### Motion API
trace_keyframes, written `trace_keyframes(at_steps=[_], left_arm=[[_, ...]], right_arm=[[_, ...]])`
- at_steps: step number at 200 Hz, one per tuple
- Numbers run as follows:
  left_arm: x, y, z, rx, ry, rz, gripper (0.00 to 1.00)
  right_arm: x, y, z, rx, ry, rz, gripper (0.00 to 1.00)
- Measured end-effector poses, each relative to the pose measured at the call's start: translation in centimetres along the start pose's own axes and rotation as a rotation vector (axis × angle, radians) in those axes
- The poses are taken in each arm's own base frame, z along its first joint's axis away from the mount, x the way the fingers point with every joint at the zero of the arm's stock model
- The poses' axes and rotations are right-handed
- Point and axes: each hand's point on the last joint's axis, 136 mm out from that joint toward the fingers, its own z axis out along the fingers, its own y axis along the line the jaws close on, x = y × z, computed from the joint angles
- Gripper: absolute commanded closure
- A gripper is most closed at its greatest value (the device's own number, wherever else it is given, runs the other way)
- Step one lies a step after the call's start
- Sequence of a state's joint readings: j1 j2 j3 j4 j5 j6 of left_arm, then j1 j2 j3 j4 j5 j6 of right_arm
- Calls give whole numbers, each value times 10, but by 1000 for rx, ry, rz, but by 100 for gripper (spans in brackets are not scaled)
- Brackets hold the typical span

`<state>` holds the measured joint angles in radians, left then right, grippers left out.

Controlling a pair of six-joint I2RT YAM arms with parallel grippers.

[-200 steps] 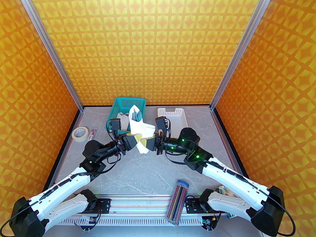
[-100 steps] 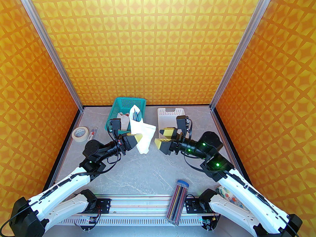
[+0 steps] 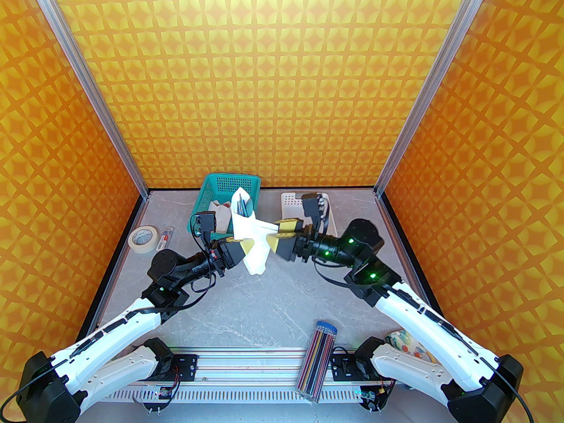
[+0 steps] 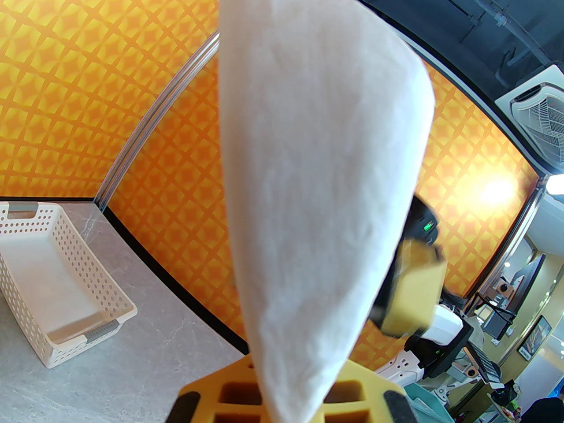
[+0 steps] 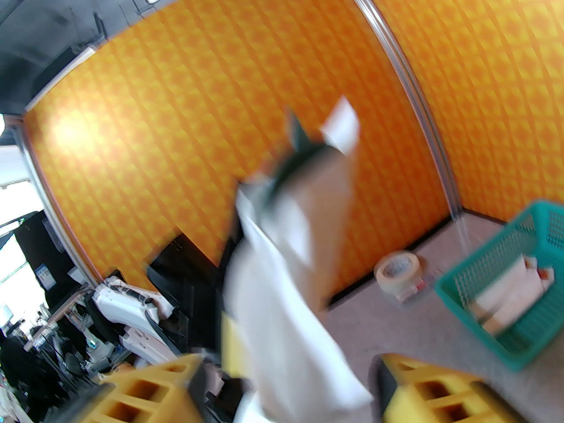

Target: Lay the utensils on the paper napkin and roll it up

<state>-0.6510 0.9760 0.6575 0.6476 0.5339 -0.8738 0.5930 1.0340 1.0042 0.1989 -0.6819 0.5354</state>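
The paper napkin (image 3: 252, 238) is held up off the table as a loose white wrap, with my left gripper (image 3: 243, 248) shut on its lower part. The dark teal utensils (image 3: 243, 205) poke out of its top, over the teal basket. My right gripper (image 3: 276, 237) is open, its yellow fingers (image 3: 288, 227) straddling the napkin's right-hand flap. In the blurred right wrist view the napkin (image 5: 282, 306) hangs between the spread fingers (image 5: 150, 386), and the utensils (image 5: 299, 146) show as dark tips above. From the left wrist, the napkin (image 4: 317, 170) rises from a yellow finger (image 4: 361, 390).
A teal basket (image 3: 220, 190) holding white bundles stands at the back, and a white perforated basket (image 3: 288, 201) sits behind the right wrist. A tape roll (image 3: 142, 238) lies at the left. A clear case of coloured pencils (image 3: 318, 359) rests on the front rail.
My right gripper let go of the napkin, pulled back to the right with its fingers apart, then came back in higher around the right flap. The left gripper stayed put, still holding.
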Motion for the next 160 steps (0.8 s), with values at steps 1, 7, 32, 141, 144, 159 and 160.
trace_keyframes(at_steps=[1, 7, 32, 141, 144, 159, 160], left_arm=[[0, 0, 0, 0, 0, 0, 100], [0, 0, 0, 0, 0, 0, 100], [0, 0, 0, 1, 0, 1, 100], [-2, -6, -2, 13, -5, 11, 100], [-2, -6, -2, 12, -4, 11, 100], [-2, -5, -2, 11, -3, 10, 100], [-2, -5, -2, 10, -3, 10, 100]], right_arm=[[-1, 0, 0, 0, -1, -4, 69], [-4, 2, 0, -4, -6, -12, 74], [-3, 1, 0, 5, 4, -25, 93], [-2, -28, 4, 110, 71, -73, 100], [-2, -30, 4, 110, 73, -71, 100], [2, -35, 7, 113, 86, -60, 100], [2, -36, 7, 113, 87, -59, 100]])
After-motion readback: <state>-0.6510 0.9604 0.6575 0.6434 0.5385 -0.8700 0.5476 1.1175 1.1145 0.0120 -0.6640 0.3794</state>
